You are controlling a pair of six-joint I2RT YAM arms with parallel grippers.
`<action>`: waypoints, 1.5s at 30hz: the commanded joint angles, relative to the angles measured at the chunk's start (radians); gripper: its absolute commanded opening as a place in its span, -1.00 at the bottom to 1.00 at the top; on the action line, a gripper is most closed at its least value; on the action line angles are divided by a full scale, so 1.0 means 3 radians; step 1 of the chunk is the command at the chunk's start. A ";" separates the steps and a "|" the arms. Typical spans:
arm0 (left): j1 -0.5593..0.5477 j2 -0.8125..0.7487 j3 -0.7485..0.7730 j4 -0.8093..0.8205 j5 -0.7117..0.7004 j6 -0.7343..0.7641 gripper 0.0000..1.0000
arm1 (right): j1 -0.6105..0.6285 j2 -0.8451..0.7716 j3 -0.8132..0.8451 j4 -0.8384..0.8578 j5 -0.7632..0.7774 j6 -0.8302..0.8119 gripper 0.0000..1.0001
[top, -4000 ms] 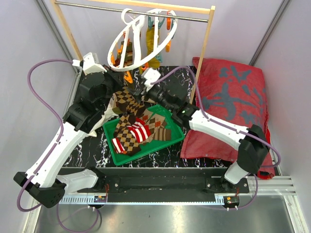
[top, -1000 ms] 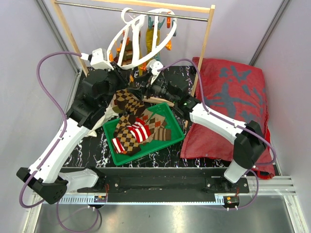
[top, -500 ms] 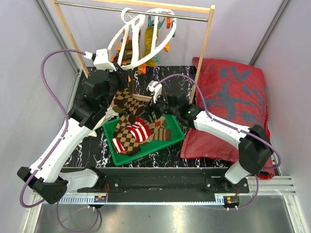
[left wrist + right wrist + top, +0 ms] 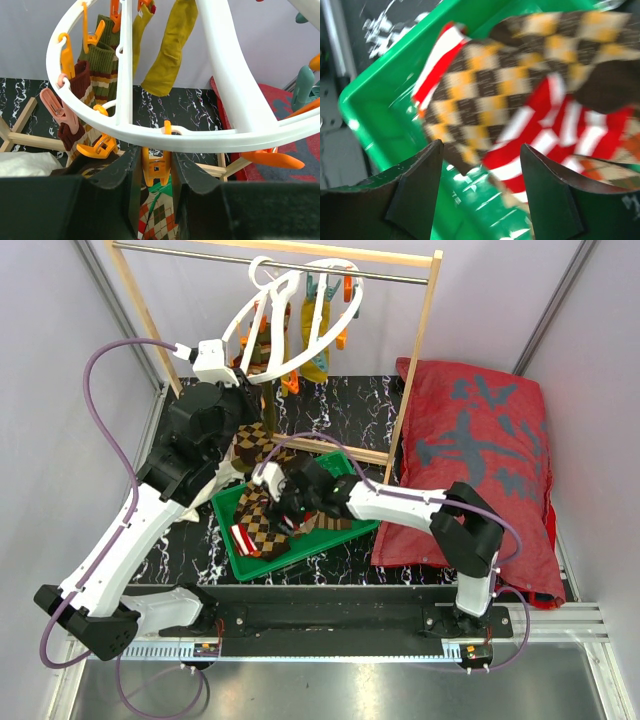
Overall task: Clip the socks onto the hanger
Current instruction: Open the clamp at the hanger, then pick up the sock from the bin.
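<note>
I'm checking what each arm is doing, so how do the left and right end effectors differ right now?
The left end effector is high up at the hanger; the right end effector is low over the green tray. The left is closed around an orange clip; the right is open above the socks, gripping nothing. Both are dark and two-fingered.

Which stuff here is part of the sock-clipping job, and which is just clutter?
Job: socks in green tray; hanger; left pincer gripping orange clip; right pincer open over socks.
Lying about: red cushion; wooden rack; white cloth.
</note>
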 commanded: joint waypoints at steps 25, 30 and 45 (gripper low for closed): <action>0.0009 -0.0039 0.0121 0.0004 -0.0109 0.0008 -1.00 | 0.0611 0.0493 0.0407 -0.0761 0.0665 -0.0330 -0.64; 0.0009 -0.0049 0.0132 -0.0001 -0.0099 0.0008 -1.00 | 0.0611 0.0120 0.0360 -0.0848 0.0711 -0.0300 -1.00; 0.0004 -0.0100 0.0142 0.0086 -0.0155 0.0023 -1.00 | 0.0044 -0.1265 0.0472 -0.1629 0.1033 0.0007 -1.00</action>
